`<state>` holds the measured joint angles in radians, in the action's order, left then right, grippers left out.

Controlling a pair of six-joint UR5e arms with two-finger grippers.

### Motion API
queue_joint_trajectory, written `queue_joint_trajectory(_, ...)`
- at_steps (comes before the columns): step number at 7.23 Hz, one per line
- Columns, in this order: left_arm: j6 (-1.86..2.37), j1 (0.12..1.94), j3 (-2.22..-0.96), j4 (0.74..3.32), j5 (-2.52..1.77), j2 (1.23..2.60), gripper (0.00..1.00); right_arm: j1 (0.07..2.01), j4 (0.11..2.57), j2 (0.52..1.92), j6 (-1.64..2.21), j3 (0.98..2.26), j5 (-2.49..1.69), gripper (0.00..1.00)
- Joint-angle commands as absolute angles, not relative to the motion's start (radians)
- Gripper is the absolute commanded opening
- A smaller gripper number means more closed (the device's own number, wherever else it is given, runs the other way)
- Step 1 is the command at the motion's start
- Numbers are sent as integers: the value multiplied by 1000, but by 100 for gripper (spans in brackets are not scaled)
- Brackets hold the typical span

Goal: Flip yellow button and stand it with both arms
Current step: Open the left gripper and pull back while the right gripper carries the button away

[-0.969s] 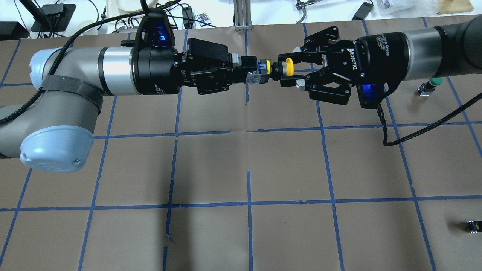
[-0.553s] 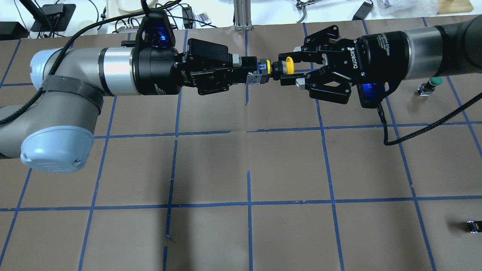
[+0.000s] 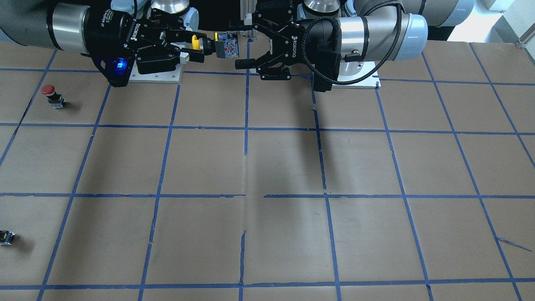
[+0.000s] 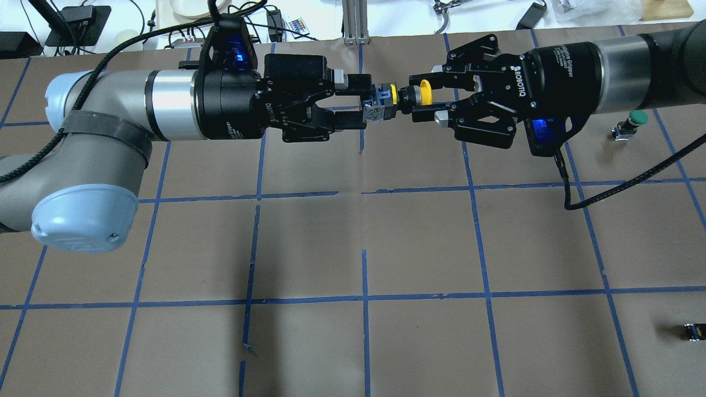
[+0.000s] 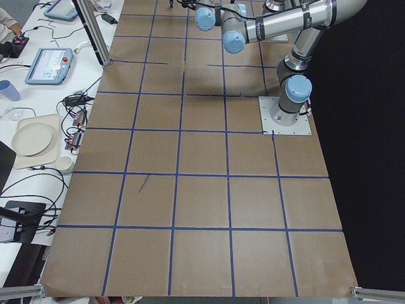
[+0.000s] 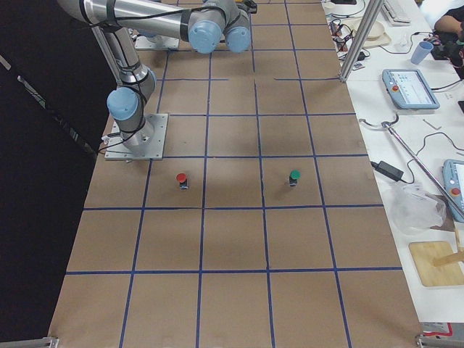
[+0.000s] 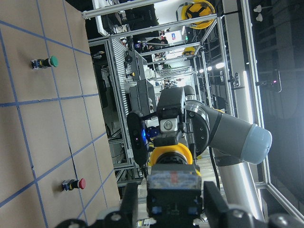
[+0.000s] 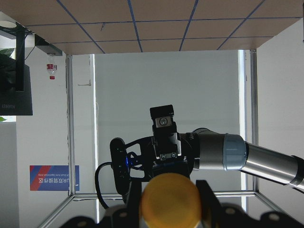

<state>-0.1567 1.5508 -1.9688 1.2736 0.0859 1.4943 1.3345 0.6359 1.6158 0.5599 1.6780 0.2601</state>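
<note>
The yellow button hangs in the air, lying sideways between my two grippers above the far middle of the table. My right gripper is shut on its neck beside the yellow cap, which also shows in the front view and the right wrist view. My left gripper is open, its fingers spread on either side of the grey contact block without pressing it. The left wrist view shows the block between the parted fingers.
A green-capped button lies at the far right of the brown mat. A red-capped button lies near my right arm's base. Its small black-grey body shows at the near right edge of the top view. Cables and tools lie beyond the far edge.
My right gripper closed on the yellow button's neck. My left gripper then opened and let go of the contact block. The button stayed in place.
</note>
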Motion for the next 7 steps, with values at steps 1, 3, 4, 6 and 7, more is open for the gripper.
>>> queue_joint_trajectory(1, -102, 1542, -1957, 1273, 92, 1493, 99, 1316, 649, 1615, 568, 1664, 284, 0)
queue_joint_trajectory(3, -49, 1494, -1941, 1255, 171, 1517, 100, 1186, 818, 1609, 549, 1643, 612, 1)
queue_joint_trajectory(4, -51, 1458, -1942, 1255, 267, 1522, 100, 1168, 891, 1609, 505, 1620, 723, 1)
queue_joint_trajectory(6, -52, 1450, -1942, 1252, 551, 1525, 100, 1166, 1036, 1608, 285, 1614, 996, 0)
queue_joint_trajectory(7, -54, 1448, -1933, 1250, 718, 1528, 100, 1157, 1057, 1609, 153, 1614, 1103, 0)
